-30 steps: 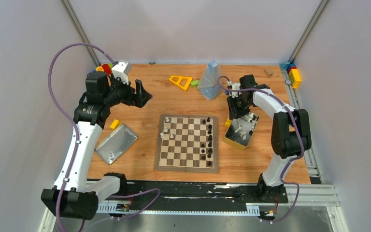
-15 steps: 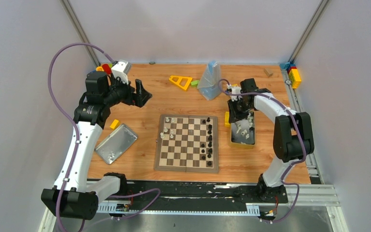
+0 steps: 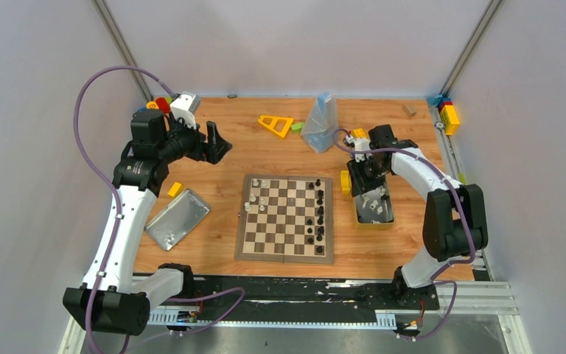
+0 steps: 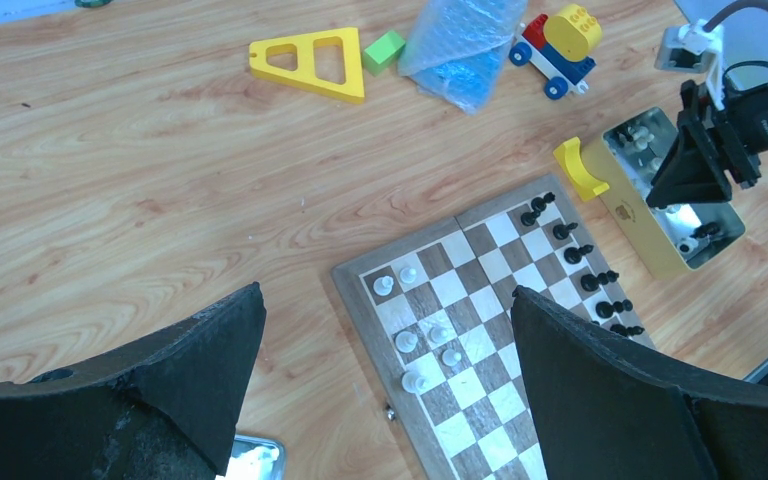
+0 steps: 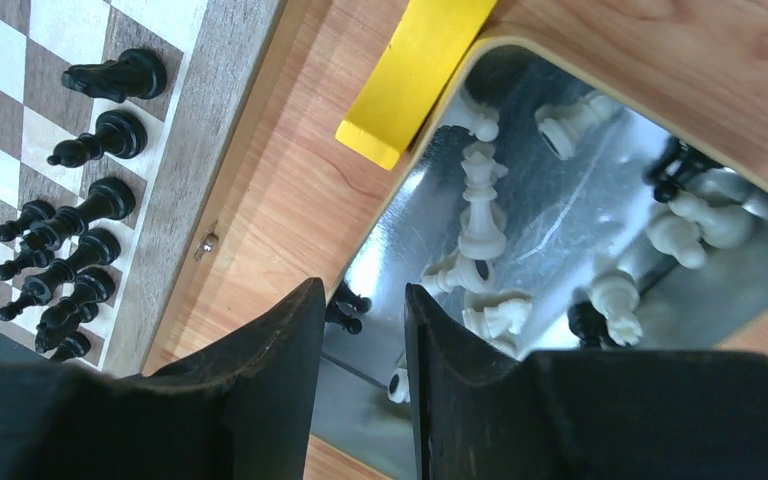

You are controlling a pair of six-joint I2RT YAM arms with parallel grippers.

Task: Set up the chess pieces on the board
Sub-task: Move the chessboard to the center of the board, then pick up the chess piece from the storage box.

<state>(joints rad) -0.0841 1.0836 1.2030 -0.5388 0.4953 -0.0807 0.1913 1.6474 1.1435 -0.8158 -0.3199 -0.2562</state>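
The board (image 3: 285, 218) lies flat in the middle of the table, and the left wrist view shows it too (image 4: 483, 243). Several white chess pieces (image 3: 254, 198) stand on its left side and several black ones (image 3: 318, 214) line its right side. More pieces (image 5: 482, 215) lie loose in a yellow-sided tin box (image 3: 374, 206). My right gripper (image 5: 365, 290) reaches into the tin's back left part. Its jaws are narrowly apart and open, and nothing is pinched between them. A black piece (image 5: 345, 305) lies just beyond the tips. My left gripper (image 3: 217, 144) hangs wide open above the back left of the table.
A silver lid (image 3: 177, 219) lies left of the board, with a small yellow block (image 3: 175, 189) beside it. A yellow curved block (image 3: 346, 182) touches the tin. At the back are a yellow triangle (image 3: 275, 125), a bubble-wrap bag (image 3: 320, 122) and toy blocks (image 3: 448, 114).
The tin box has swung from tilted to roughly parallel with the board and has shifted slightly right. My right gripper has moved with it. The left arm has stayed still.
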